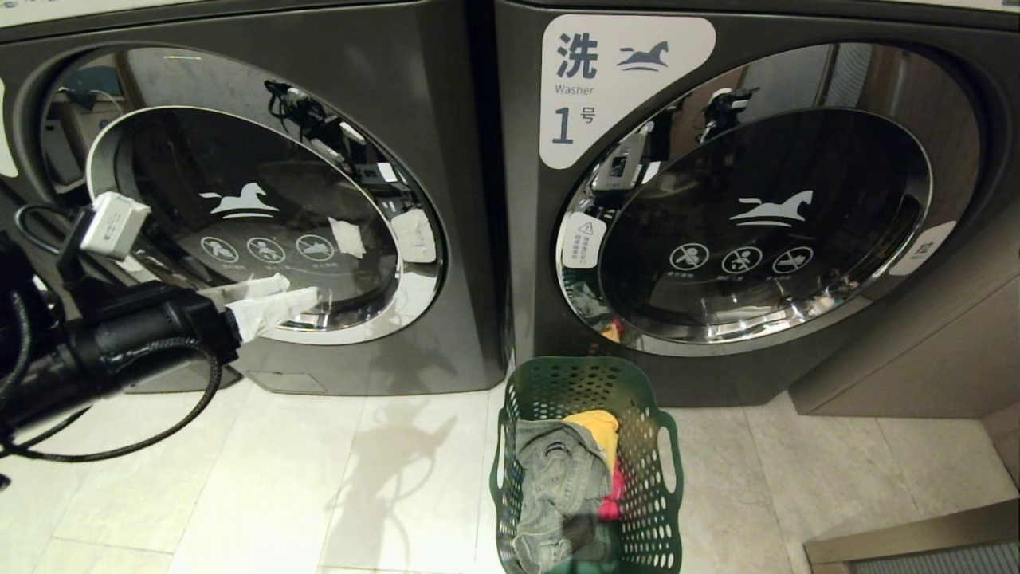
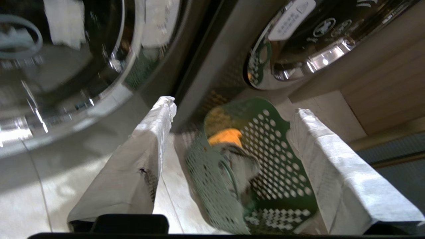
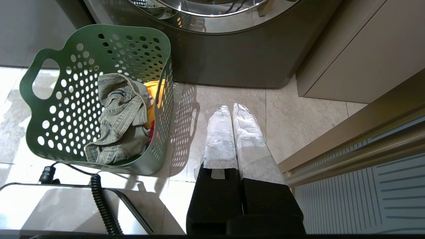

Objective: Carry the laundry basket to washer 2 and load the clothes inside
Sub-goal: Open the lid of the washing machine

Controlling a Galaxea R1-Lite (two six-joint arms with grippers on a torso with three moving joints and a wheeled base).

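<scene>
We have the laundry basket (image 1: pixel 588 466) standing on the tiled floor (image 1: pixel 319 478) between the two machines, just in front of the washer labelled 1 (image 1: pixel 757 207). The trousers (image 1: pixel 554 486) lie on top inside it, with a yellow cloth (image 1: pixel 598 426) and a red-pink cloth (image 1: pixel 612 498) tucked beside them — nothing is loaded yet. The left-hand washer (image 1: pixel 263 215) shows no numeral here, so we judge it to be washer 2 only because its neighbour reads 1; its door looks shut.

Our left gripper (image 1: pixel 267 301) is raised in front of that door's lower chrome rim, empty, its padded fingers (image 2: pixel 146 156) spread wide, probably because the door must be opened before any clothes go in. Whether it touches the rim we cannot tell. Our right gripper (image 3: pixel 232 132) hangs over the floor beside the basket, its jaws pressed together and holding nothing — parked out of the way.
</scene>
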